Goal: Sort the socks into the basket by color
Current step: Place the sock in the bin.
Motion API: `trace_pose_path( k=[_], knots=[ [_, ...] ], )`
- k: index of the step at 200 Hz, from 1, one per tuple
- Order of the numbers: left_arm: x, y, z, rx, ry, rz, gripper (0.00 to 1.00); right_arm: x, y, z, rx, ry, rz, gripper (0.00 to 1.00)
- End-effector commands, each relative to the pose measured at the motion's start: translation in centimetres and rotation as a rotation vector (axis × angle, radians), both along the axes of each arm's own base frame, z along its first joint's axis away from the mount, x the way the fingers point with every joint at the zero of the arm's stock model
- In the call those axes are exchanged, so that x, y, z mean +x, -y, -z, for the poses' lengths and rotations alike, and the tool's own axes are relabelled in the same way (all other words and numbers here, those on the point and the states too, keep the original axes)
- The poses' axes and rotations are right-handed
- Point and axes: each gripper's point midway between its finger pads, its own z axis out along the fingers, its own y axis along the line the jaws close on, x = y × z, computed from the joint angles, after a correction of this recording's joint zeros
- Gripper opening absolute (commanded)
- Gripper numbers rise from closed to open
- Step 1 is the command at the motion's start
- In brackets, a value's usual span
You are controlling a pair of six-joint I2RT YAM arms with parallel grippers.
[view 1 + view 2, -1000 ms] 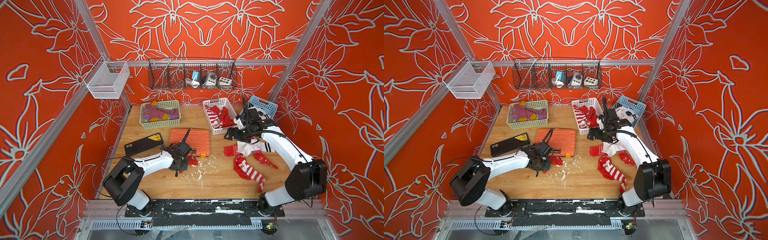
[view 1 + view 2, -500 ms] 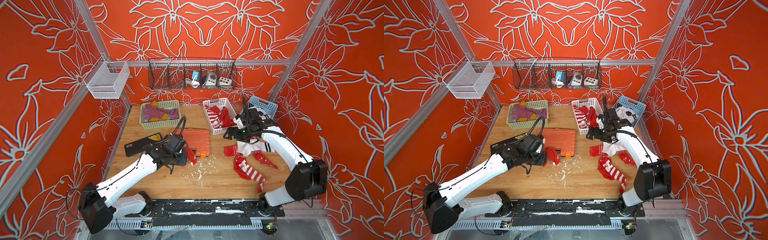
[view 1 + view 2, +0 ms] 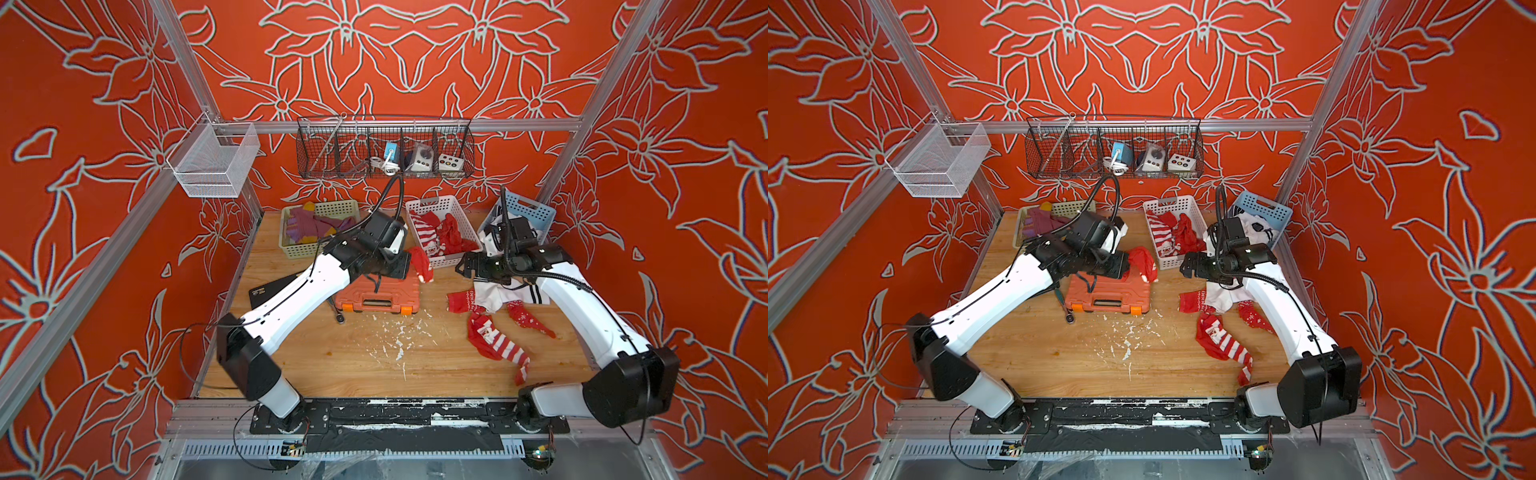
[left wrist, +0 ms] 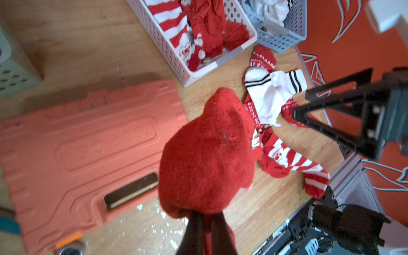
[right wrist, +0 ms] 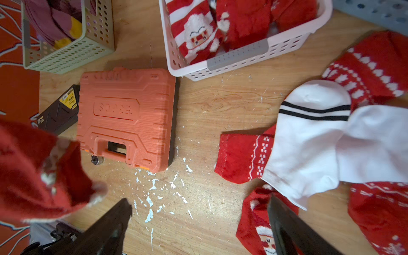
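3 baskets: green basket [image 3: 316, 249], white basket [image 3: 432, 202], blue basket [image 3: 536, 210]. Left tool [image 4: 204, 217] clenched on 1 red sock [image 3: 420, 262], aloft beside white basket. Right tool [image 5: 198, 201] released, at edge of loose socks [image 3: 494, 336] on surface [image 3: 374, 365]. Pinch seen only in left wrist view.

A red sock [image 4: 205, 154] with white trim; a white sock [image 5: 309, 143] with thin black stripes; a red-and-white striped sock [image 3: 505, 351]; an orange case [image 5: 125, 114].

We can't read the embossed wd on orange tool case [image 5: 125, 114]; yellow label [image 5: 68, 99] on black box [image 5: 55, 116] too small.
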Motion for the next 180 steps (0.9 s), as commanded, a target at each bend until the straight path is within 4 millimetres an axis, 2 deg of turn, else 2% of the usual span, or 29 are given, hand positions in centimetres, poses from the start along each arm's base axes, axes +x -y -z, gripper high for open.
trace_pose_path(
  k=[1,20,56,87,118,136,150,170,180],
  knots=[
    [3.6,2.2,-1.7,-0.047,0.086,0.051,0.00,-0.5,1.9,-0.5,-0.053,0.026,0.078,0.98],
    [7.1,4.2,-1.6,-0.059,0.122,0.061,0.00,-0.6,2.5,-1.1,-0.055,0.048,0.101,0.98],
    [12.6,8.0,0.3,-0.111,0.144,0.086,0.00,-0.7,3.0,-1.7,-0.042,0.062,0.111,0.98],
    [15.9,10.1,3.7,-0.185,0.114,0.095,0.00,-0.7,2.9,-1.7,-0.040,0.048,0.093,0.98],
    [16.9,11.2,8.6,-0.224,0.037,0.133,0.00,-0.9,3.1,-1.4,-0.065,0.018,0.070,0.98],
    [16.7,11.7,10.8,-0.239,-0.005,0.161,0.12,-1.1,3.3,-1.1,-0.073,0.001,0.064,0.98],
    [16.5,11.8,12.2,-0.249,-0.037,0.172,0.25,-1.2,3.4,-0.7,-0.074,-0.014,0.064,0.98],
    [16.3,11.7,13.1,-0.243,-0.060,0.178,0.50,-1.4,3.3,-0.3,-0.065,-0.031,0.068,0.98],
    [16.2,11.5,13.2,-0.235,-0.064,0.178,0.55,-1.5,3.2,-0.1,-0.061,-0.039,0.068,0.98]
  ],
)
